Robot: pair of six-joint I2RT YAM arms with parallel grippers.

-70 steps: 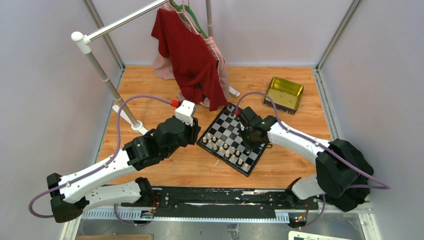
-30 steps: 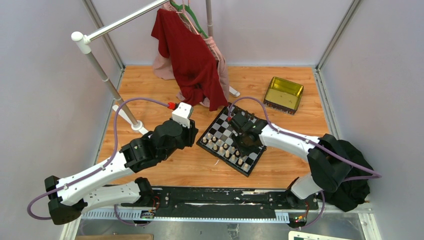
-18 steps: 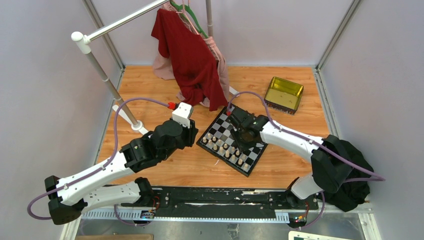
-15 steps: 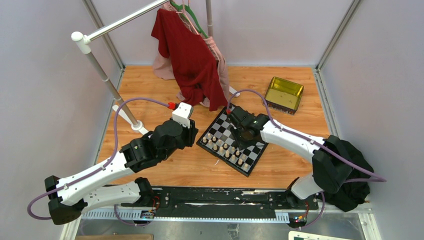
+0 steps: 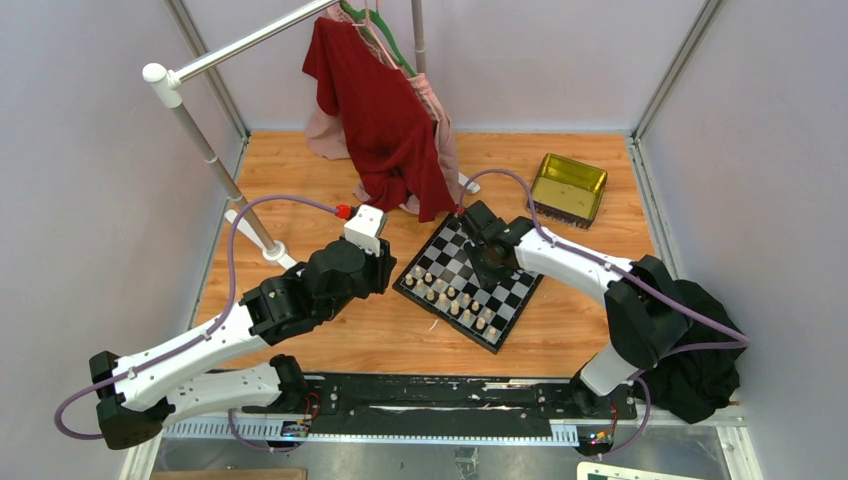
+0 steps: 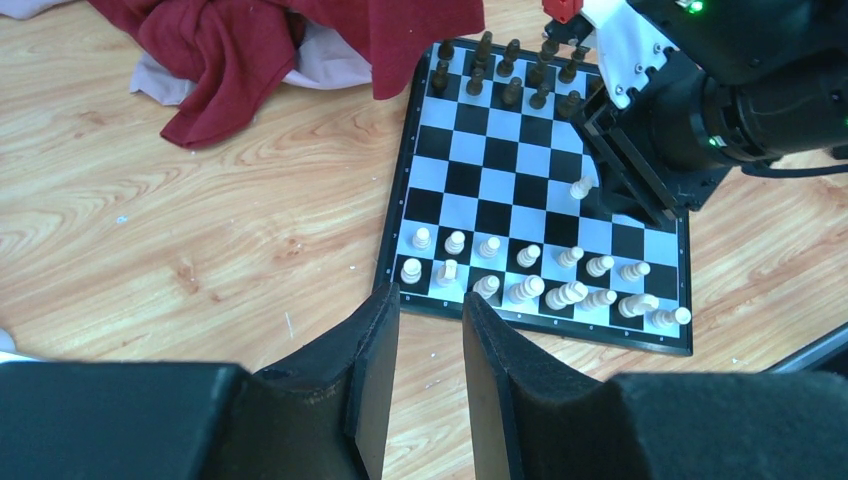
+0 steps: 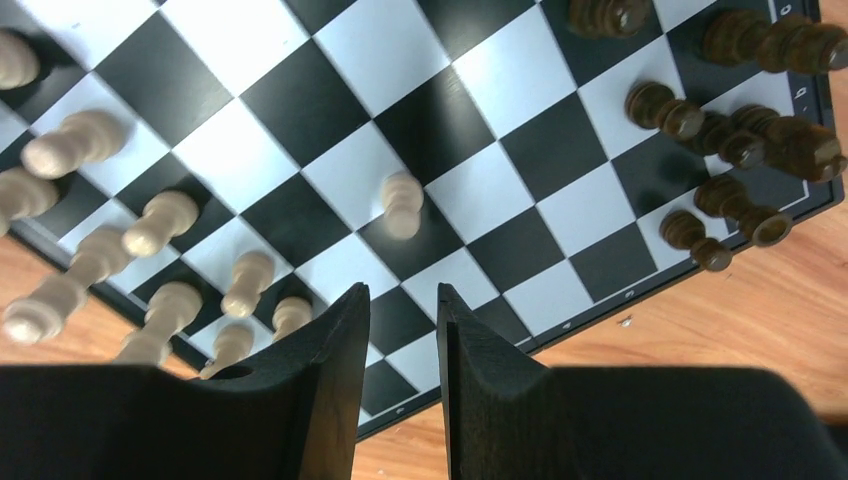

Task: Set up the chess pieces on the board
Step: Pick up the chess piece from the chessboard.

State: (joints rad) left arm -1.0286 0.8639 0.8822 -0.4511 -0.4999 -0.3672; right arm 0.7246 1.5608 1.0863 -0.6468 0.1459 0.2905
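Wood table [image 5: 300, 170]: red garment [image 5: 385, 110] overhangs board [image 5: 441, 256] corner; tin [image 5: 568, 185] apart.

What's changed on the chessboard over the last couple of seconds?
The right tool swung left over the board, then drew back slightly toward its far side; it is open and empty, a light pawn standing free just ahead. The left arm shifted slightly left early on. The other pieces, tin and clothes stayed put.
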